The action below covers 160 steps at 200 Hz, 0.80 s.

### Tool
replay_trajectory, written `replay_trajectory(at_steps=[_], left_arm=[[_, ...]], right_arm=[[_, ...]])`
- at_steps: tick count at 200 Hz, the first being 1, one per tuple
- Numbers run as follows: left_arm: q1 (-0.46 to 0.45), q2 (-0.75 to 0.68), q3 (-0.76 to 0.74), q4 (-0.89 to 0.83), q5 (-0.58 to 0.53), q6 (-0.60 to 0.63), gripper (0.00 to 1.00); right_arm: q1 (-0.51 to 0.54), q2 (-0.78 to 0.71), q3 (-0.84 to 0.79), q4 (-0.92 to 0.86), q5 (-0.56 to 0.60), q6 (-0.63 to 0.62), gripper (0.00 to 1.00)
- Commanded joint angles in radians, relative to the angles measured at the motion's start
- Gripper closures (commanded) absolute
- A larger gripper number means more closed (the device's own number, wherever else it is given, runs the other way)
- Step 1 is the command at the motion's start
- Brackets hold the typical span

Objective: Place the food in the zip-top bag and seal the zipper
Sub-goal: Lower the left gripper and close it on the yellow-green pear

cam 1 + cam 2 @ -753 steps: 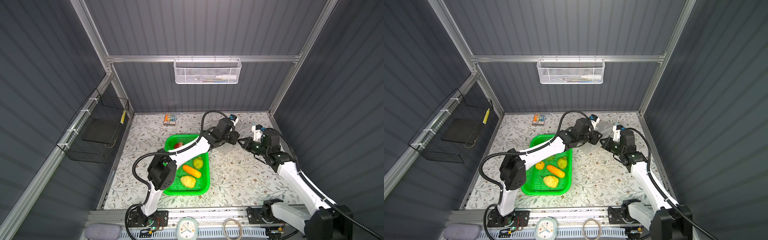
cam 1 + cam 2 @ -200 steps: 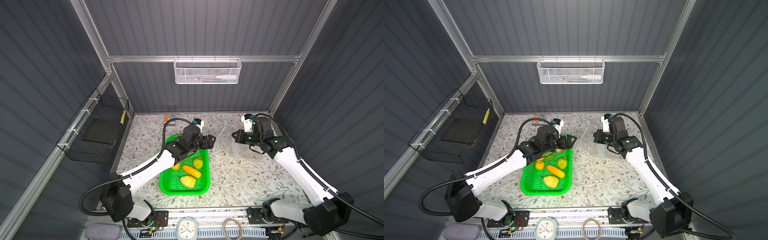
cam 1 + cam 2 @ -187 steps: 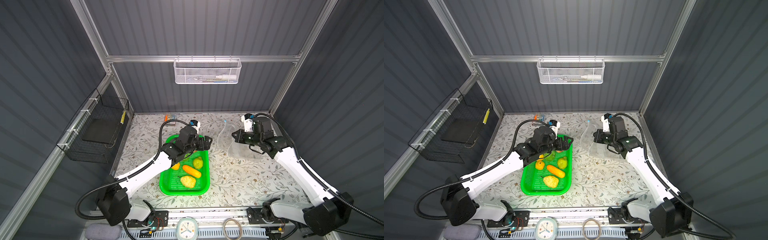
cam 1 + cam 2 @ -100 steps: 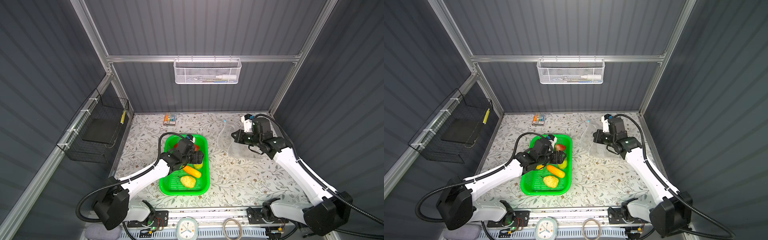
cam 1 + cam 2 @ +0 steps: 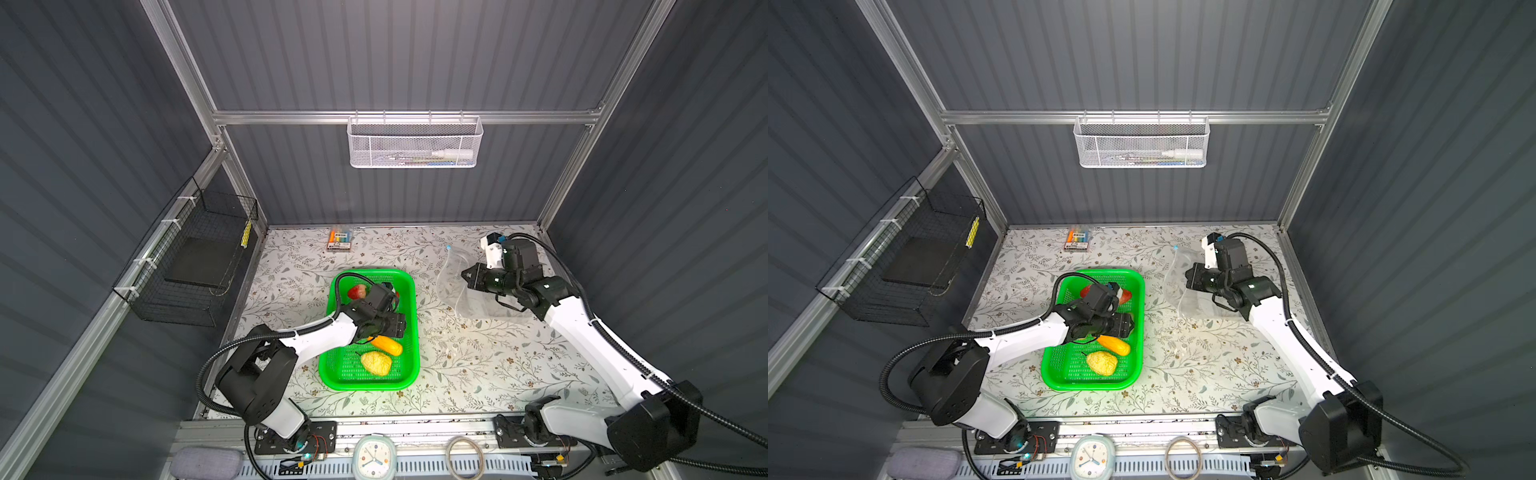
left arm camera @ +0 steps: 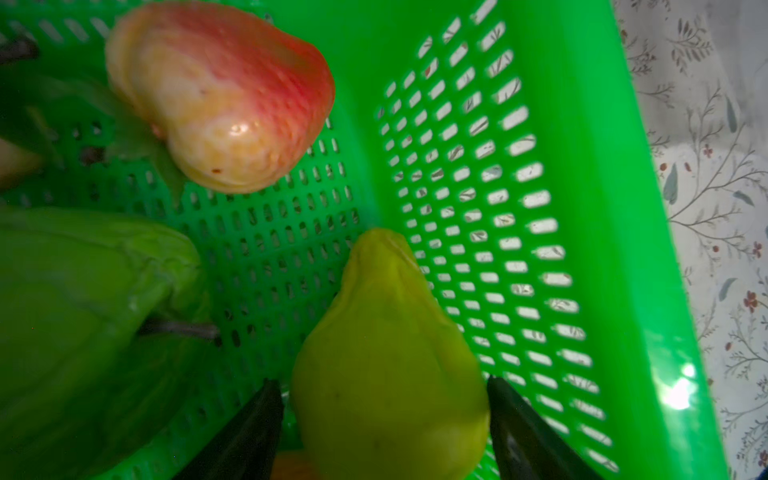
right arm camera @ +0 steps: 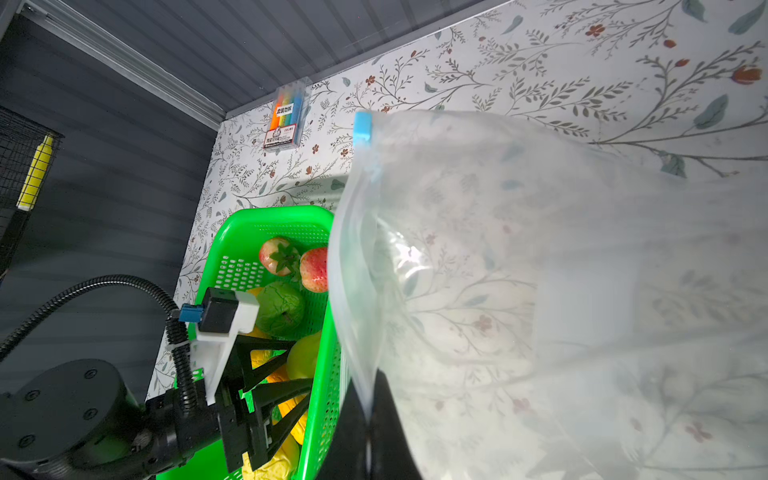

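My left gripper [image 6: 382, 382] is open inside the green tray [image 5: 411, 316], one finger on each side of a yellow-green pear [image 6: 386, 353]. A strawberry [image 6: 220, 95] and a green fruit [image 6: 75, 311] lie beside it. In both top views an orange carrot [image 5: 387, 345] and a bumpy yellow piece [image 5: 376, 363] rest in the tray's near half. My right gripper [image 7: 368, 415] is shut on the mouth edge of the zip-top bag [image 7: 540, 291] and holds it up, right of the tray. The zipper's blue slider [image 7: 362, 124] sits at the far end.
A marker pack [image 5: 340, 239] lies by the back wall. A black wire basket [image 5: 195, 266] hangs on the left wall and a white mesh basket [image 5: 413, 143] on the back wall. A clock [image 5: 374, 459] and a ring [image 5: 463, 455] sit at the front rail.
My left gripper has drawn back from the bag's side, come down into the tray over the pear and opened wider. The right gripper has kept its hold on the bag edge.
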Motion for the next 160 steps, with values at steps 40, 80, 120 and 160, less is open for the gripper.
replay_trajectory(at_steps=[40,80,120,160], left_arm=[[-0.003,0.051,0.022,-0.001,-0.021,0.029,0.24],[-0.004,0.077,0.035,0.017,-0.03,0.034,0.21],[-0.003,0.092,0.038,0.046,-0.045,0.047,0.2],[-0.004,0.089,0.03,0.074,-0.061,0.062,0.32]], right_arm=[[0.002,0.003,0.006,0.011,-0.004,-0.011,1.0],[0.002,0.005,0.011,0.005,-0.003,-0.017,1.0],[0.002,0.003,0.011,0.002,-0.006,-0.016,1.0],[0.003,-0.008,0.013,-0.009,-0.001,-0.019,1.0]])
